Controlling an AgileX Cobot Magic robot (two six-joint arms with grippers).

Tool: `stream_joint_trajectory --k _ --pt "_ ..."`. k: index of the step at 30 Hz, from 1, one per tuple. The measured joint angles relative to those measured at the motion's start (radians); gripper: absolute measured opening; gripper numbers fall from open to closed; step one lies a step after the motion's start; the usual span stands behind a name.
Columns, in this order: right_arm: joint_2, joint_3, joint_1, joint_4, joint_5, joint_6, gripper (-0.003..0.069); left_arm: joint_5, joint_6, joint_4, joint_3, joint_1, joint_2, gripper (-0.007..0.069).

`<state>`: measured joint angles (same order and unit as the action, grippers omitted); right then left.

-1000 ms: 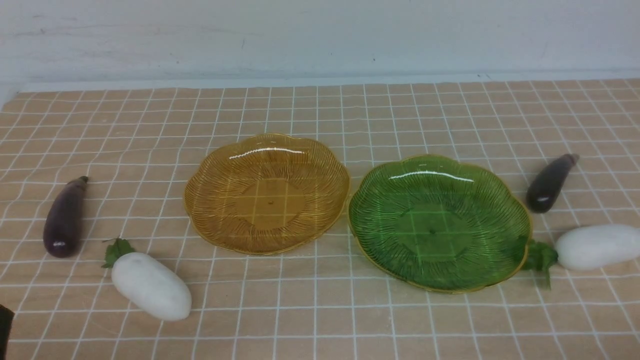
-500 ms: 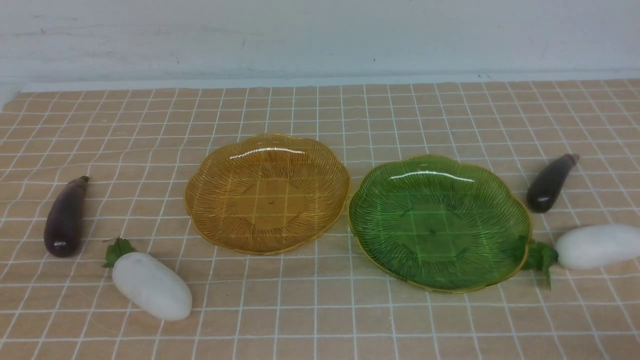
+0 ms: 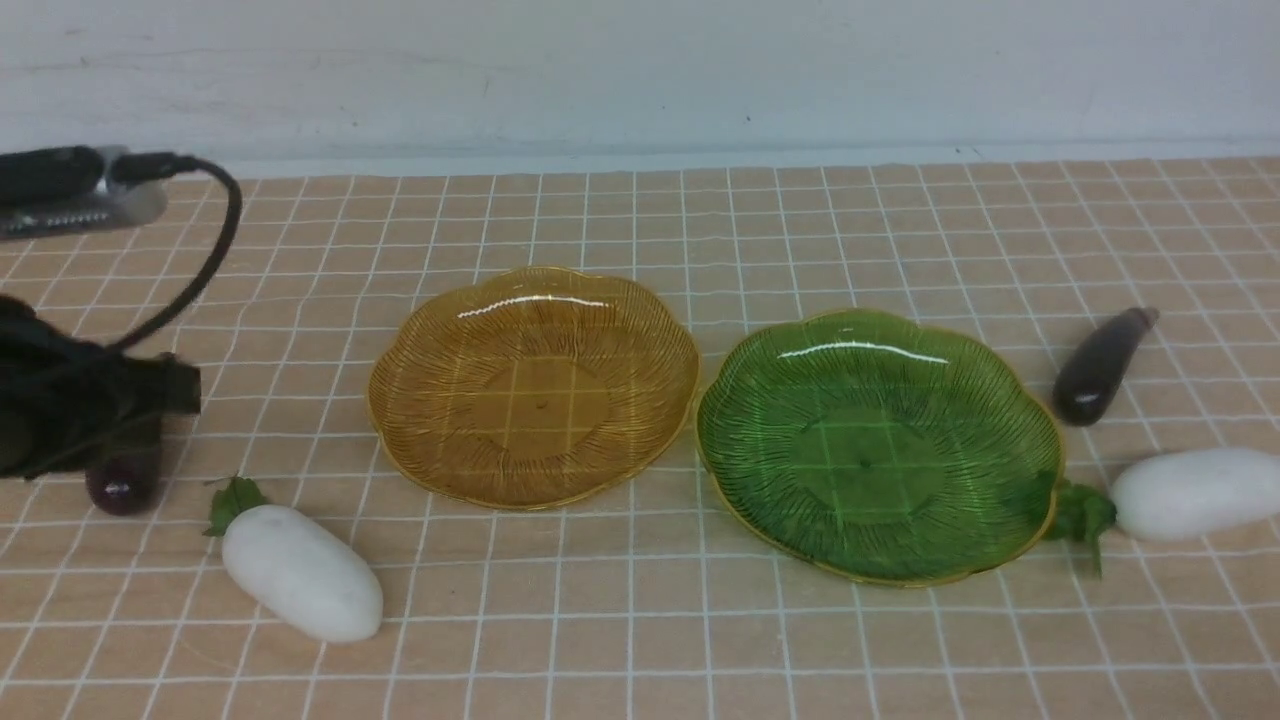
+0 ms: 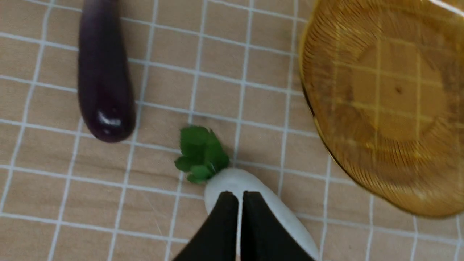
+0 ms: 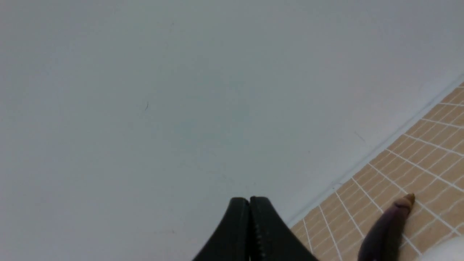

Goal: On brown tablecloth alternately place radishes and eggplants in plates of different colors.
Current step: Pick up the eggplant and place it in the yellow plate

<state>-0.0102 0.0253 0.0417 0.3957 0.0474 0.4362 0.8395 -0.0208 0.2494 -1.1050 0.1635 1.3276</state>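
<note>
First pick: we hold left gripper (image 4: 239, 197) closed, empty, by near-left radish (image 4: 235, 179); amber plate (image 3: 430, 330), green plate (image 3: 760, 380) bare. Next we likely open, descend, grasp. Right gripper (image 5: 249, 201) closed.

No readable text, labels, brands, numbers or signs on anything.

On brown tablecloth (image 3: 640, 620): amber plate (image 3: 533, 385); just right of it, green plate (image 3: 880, 445); left of it, purple eggplant (image 3: 122, 488), white radish (image 3: 300, 570); well right, second eggplant (image 3: 1100, 365), second radish (image 3: 1190, 492).
</note>
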Motion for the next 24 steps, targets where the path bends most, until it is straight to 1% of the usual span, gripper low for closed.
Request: stream_joint_trajectory --k 1,3,5,7,9,11,13,14,16,17,20,22,24 --pt "0.000 -0.007 -0.005 0.000 -0.047 0.000 -0.0015 0.007 0.000 0.018 -0.025 0.022 0.038 0.0000" --pt "0.000 -0.066 -0.025 -0.001 -0.234 0.000 -0.0015 0.018 -0.001 0.053 -0.079 0.067 0.107 0.0000" --pt "0.012 -0.172 -0.047 -0.007 -0.407 -0.032 -0.0015 0.011 -0.015 0.068 -0.136 0.085 0.194 0.0006" --pt "0.064 -0.283 -0.064 -0.009 -0.543 -0.099 -0.0015 -0.003 -0.036 0.054 -0.169 0.086 0.246 0.0020" --pt "0.151 -0.399 -0.074 -0.012 -0.694 -0.190 -0.0015 -0.014 -0.047 0.007 -0.211 0.086 0.325 0.0064" --pt "0.249 -0.507 -0.077 -0.012 -0.824 -0.287 -0.0015 -0.018 -0.048 -0.043 -0.241 0.086 0.394 0.0146" --pt "0.325 -0.581 -0.077 -0.005 -0.931 -0.365 -0.0015 -0.029 -0.040 -0.079 -0.262 0.086 0.433 0.0208" --pt "0.351 -0.601 -0.077 0.004 -0.969 -0.395 -0.0015 -0.040 -0.023 -0.106 -0.275 0.086 0.461 0.0269" --pt "0.376 -0.610 -0.077 0.032 -0.996 -0.436 -0.0015 -0.052 0.027 -0.154 -0.298 0.086 0.509 0.0405" --pt "0.380 -0.610 -0.077 0.043 -1.005 -0.436 -0.0015 -0.054 0.041 -0.168 -0.302 0.086 0.524 0.0446" --pt "0.382 -0.610 -0.077 0.083 -1.016 -0.455 -0.0015 -0.069 0.128 -0.258 -0.312 0.086 0.587 0.0606" --pt "0.382 -0.611 -0.077 0.101 -1.017 -0.457 -0.0015 -0.070 0.161 -0.302 -0.312 0.086 0.613 0.0645" --pt "0.382 -0.611 -0.077 0.111 -1.018 -0.460 -0.0015 -0.073 0.197 -0.357 -0.313 0.086 0.652 0.0667"
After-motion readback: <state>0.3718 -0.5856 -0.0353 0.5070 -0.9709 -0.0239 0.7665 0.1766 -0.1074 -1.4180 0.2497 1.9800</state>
